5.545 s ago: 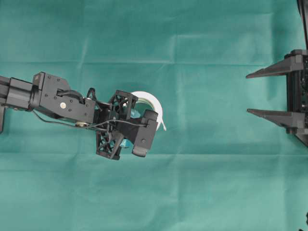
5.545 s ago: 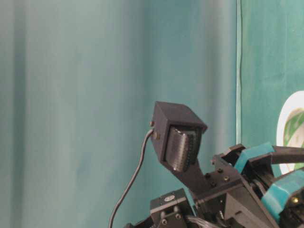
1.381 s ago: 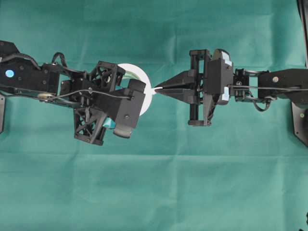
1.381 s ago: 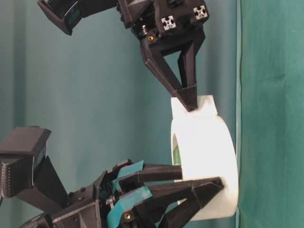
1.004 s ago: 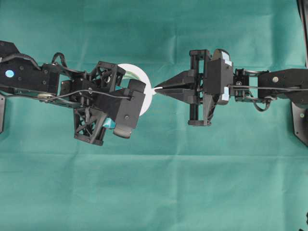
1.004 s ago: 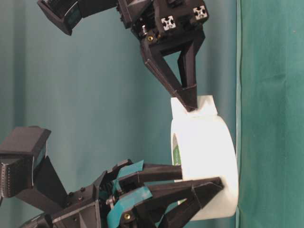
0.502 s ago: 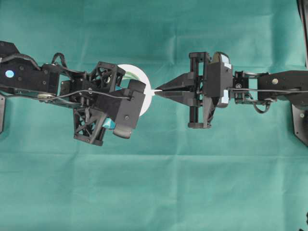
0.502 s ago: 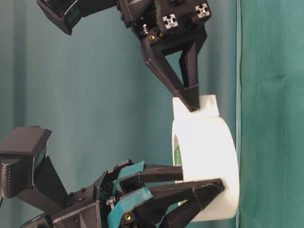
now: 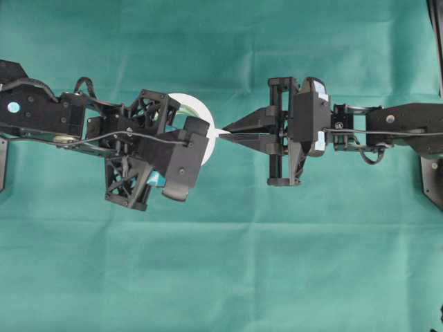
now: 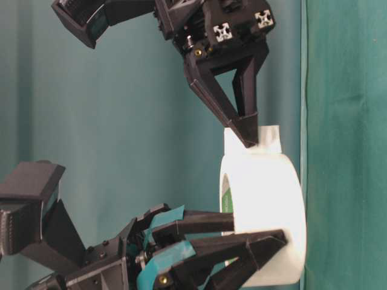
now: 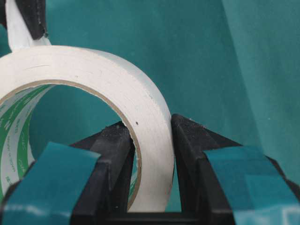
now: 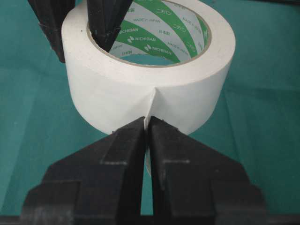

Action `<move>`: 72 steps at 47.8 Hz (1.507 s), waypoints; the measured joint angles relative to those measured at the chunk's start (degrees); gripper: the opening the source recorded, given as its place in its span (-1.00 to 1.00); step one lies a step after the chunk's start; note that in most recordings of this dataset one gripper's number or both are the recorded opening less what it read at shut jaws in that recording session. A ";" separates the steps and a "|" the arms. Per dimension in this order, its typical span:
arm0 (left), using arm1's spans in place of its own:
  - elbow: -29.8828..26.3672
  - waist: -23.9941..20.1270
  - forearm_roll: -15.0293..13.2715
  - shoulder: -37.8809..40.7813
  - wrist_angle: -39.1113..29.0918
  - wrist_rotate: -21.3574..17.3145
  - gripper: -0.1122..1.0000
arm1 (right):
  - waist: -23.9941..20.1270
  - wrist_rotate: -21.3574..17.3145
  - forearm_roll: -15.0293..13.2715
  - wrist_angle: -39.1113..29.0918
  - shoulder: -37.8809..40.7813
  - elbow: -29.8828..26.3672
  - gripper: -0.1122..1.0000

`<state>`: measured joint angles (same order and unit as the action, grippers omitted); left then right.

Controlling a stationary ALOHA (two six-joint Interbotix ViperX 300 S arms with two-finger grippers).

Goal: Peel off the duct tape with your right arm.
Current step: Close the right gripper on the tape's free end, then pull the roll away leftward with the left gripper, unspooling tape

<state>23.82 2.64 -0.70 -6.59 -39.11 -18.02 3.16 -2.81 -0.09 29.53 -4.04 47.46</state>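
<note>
Worktop covered w/ one wrinkled teal-green cloth (image 9: pixel 228 277), same cloth fills every view. 1 roll only: wide white duct tape roll w/ green-and-white striped inner core (image 12: pixel 150 79), sitting at approx 9 o'clock of centre in overhead view, mostly hidden under left arm there. 2 black robot arms in total.

Left gripper (image 11: pixel 150 136), the one w/ teal tape patches on its fingers (image 11: pixel 243 168): jaws pinch the roll's wall, 1 finger inside the core, 1 on the outer face. Roll is gripped at its 3 o'clock in left wrist view.

Right arm's gripper (image 12: pixel 146 123), 2 long plain black pointed fingers: jaws pressed together on the short white loose end tab (image 10: pixel 269 140), which stands off the roll's outer face. Comes in from 3 o'clock in overhead view (image 9: pixel 223 133), tips right at roll's edge. In table-level view, tab sticks out at roll's 12 o'clock w/ fingertips on it.
</note>
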 measured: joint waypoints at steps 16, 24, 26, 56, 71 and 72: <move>0.00 3.43 0.26 0.00 0.00 -3.78 -0.41 | -0.26 0.00 0.97 0.26 0.09 0.00 -0.96; 0.00 4.66 0.26 0.00 0.00 -3.78 -0.41 | -0.35 0.00 1.23 1.05 0.09 0.00 -0.96; 0.00 4.75 0.35 -0.09 0.00 -3.78 -0.41 | -0.35 0.00 1.23 1.23 0.09 0.00 -0.96; 1.41 6.50 0.26 -1.14 -1.14 -4.57 -0.41 | -0.18 0.09 3.78 1.49 0.09 0.79 -0.96; 4.13 9.93 0.35 -2.81 -1.23 -8.88 -0.41 | 1.05 0.18 4.04 1.49 0.09 0.97 -0.96; 4.31 10.28 0.35 -2.81 -1.23 -9.67 -0.41 | 1.14 0.18 4.04 1.58 0.09 0.97 -0.96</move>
<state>28.13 12.92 -0.35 -9.40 -40.34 -27.69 4.31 -2.64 3.96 31.11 -3.96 48.43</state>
